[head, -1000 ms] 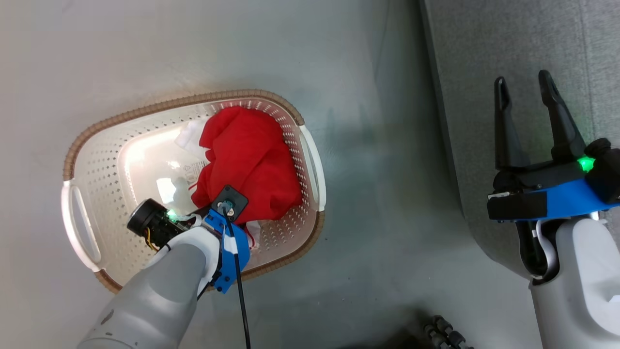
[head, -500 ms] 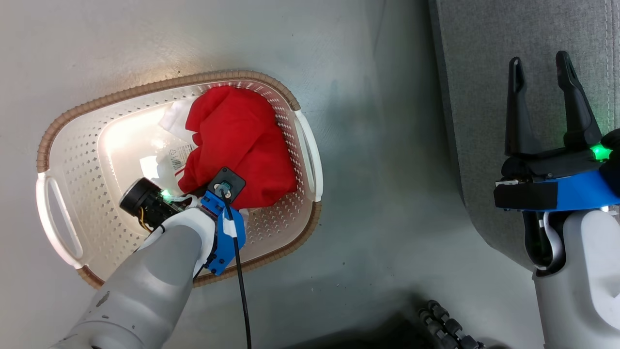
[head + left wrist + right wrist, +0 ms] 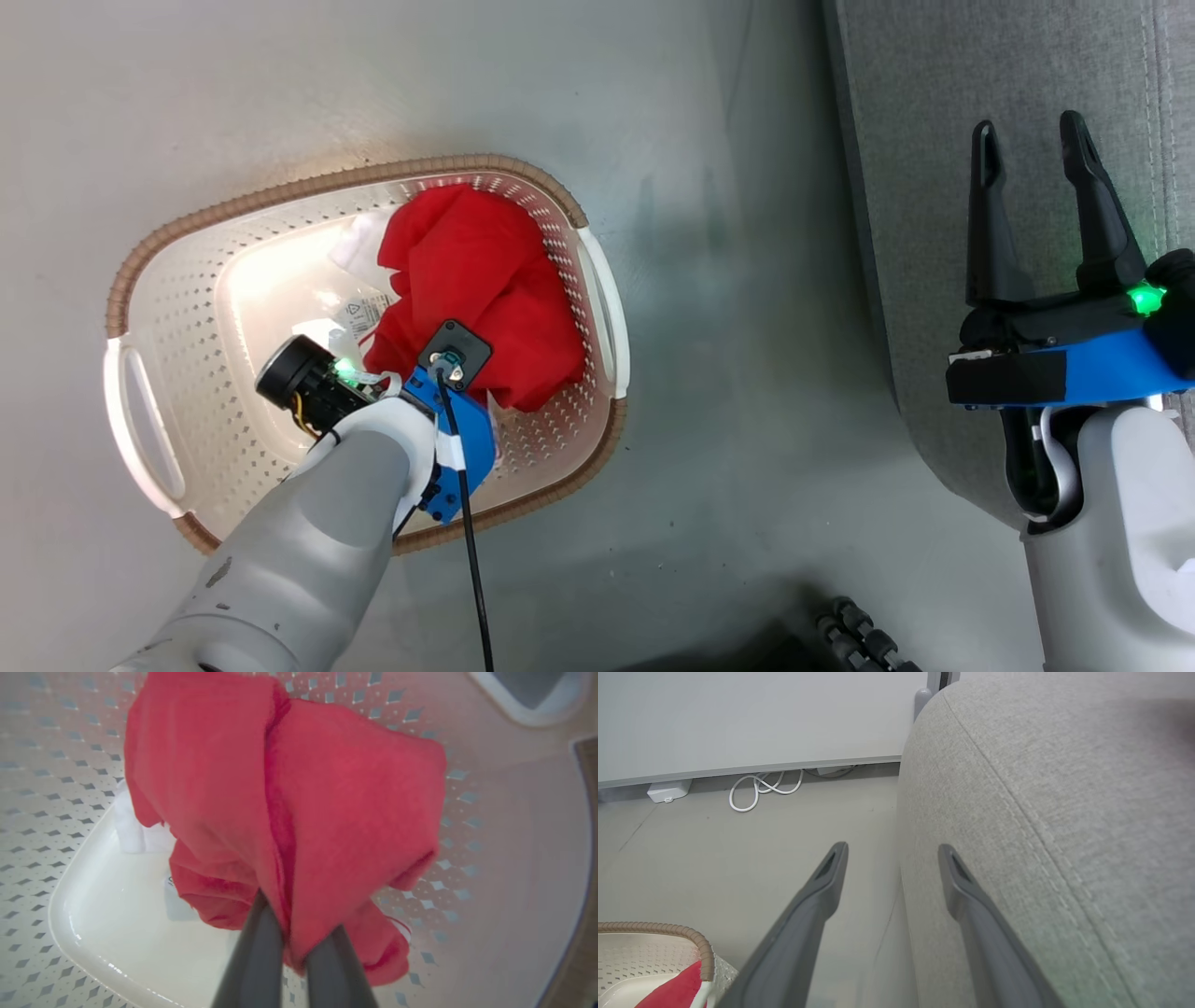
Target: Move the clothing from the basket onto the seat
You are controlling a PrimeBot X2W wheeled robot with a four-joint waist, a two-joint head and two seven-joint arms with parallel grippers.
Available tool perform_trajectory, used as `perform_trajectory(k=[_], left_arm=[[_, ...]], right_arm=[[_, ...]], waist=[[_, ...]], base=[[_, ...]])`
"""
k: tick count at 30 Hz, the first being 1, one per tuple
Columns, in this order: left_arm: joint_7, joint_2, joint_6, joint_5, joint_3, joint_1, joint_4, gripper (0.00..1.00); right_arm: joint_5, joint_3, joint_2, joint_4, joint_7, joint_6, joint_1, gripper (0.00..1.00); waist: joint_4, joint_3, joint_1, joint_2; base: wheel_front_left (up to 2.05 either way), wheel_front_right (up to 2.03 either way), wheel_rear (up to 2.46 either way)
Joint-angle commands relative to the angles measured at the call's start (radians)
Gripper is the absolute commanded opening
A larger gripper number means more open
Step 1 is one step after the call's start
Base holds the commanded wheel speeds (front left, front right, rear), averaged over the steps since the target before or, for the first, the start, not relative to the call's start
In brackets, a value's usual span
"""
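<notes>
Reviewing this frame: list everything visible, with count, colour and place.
basket: one, cream-white with a brown rim, on the floor at the robot's left
clothing: one bunched heap, pieces not separable, red, in the basket
white fabric: one patch, white, beside the red heap
label: one, white, on the basket's bottom
seat: one, light grey, at the robot's right
cable: one coil, white, on the floor by the wall
box: one, white, beside the cable
ribbed object: one, black, on the floor, unidentifiable
left hand: dark fingers, shut on the clothing
right hand: dark fingers, open, over the seat
</notes>
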Motion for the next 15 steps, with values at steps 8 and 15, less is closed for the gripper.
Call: perform_trajectory(k=[8, 15], left_arm=[[-0.1, -0.029, -0.002, -0.042, -0.018, 0.01, -0.044, 0.0], [-0.152, -0.038, -0.002, -0.079, -0.023, 0.022, -0.084, 0.0]], right_arm=[[0.0, -0.006, -0.012, 0.016, 0.001, 0.002, 0.018, 1.0], [-0.003, -0.005, -0.022, 0.03, 0.001, 0.002, 0.035, 1.0]], waist=[[0.039, -0.082, 0.0, 0.0], [0.07, -0.155, 0.0, 0.0]], base=[[0.0, 0.0, 0.0], [0.0, 0.0, 0.0]])
